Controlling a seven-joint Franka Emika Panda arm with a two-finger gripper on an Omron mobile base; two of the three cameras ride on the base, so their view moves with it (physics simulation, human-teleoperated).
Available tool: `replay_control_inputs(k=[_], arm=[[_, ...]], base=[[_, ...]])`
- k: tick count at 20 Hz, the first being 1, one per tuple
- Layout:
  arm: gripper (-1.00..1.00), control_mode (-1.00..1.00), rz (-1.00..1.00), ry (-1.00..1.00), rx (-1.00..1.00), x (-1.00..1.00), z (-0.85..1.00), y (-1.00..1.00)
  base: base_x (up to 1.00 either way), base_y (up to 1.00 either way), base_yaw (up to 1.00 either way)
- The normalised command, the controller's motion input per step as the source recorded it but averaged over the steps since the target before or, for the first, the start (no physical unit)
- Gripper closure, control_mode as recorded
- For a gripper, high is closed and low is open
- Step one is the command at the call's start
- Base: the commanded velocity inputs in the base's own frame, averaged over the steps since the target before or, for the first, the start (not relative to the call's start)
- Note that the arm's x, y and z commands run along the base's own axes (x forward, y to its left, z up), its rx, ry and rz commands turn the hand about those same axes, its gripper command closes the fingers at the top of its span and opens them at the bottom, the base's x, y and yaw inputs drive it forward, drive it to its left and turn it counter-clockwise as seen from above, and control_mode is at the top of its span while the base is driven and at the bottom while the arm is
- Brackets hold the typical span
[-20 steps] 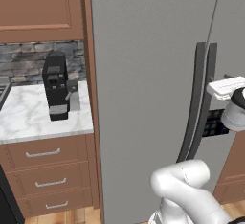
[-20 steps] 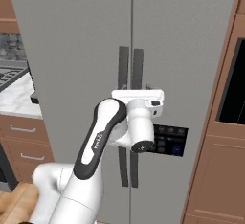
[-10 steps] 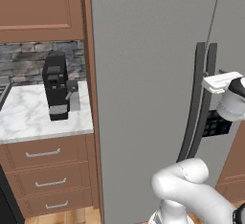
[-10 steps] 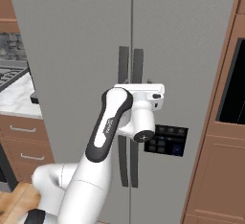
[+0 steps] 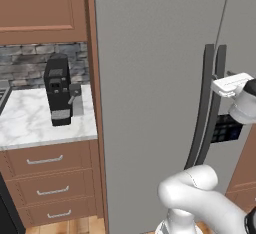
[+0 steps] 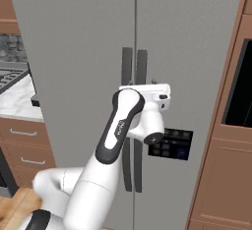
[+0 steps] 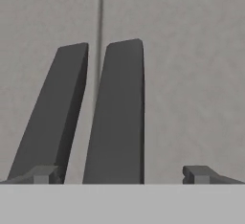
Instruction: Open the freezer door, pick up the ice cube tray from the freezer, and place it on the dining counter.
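The freezer (image 6: pixel 88 37) is a tall grey appliance with two doors, both shut. Two dark bar handles run down its middle seam. My gripper (image 7: pixel 122 175) is open just in front of them. The handle (image 7: pixel 117 117) of the right-hand door, the freezer door (image 6: pixel 192 42), stands between my fingertips (image 7: pixel 198 174), apart from both. The left handle (image 7: pixel 52 117) rises beside my left fingertip. My gripper (image 6: pixel 143 83) is level with the handles' upper part, and it shows again as the gripper (image 5: pixel 223 78) by the handles (image 5: pixel 214 108). The ice cube tray is hidden and the dining counter is out of view.
A black control panel (image 6: pixel 172 144) sits on the right door below my hand. Left of the freezer, a black coffee machine (image 5: pixel 60 95) stands on a small marble counter (image 5: pixel 25 128) over wood drawers. Brown wood cabinetry with a dark oven (image 6: pixel 240 91) borders the right side.
My hand has risen along the handles and drawn closer to the door. Both doors have stayed shut.
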Motion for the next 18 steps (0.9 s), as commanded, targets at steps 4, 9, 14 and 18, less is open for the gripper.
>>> replay_control_inputs(k=[4, 9, 14, 18], arm=[[-1.00, -1.00, -0.04, -0.01, 0.00, 0.14, 0.00, -0.12], [-1.00, -1.00, -0.09, 0.00, 0.00, 0.08, 0.00, -0.06], [-1.00, -1.00, -0.07, 0.00, 0.00, 0.14, 0.00, -0.01], [-1.00, -1.00, -0.02, 0.00, 0.00, 0.26, 0.00, 0.00]], base=[[0.00, 0.00, 0.00], [0.00, 0.00, 0.00], [0.00, 0.00, 0.00], [0.00, 0.00, 0.00]])
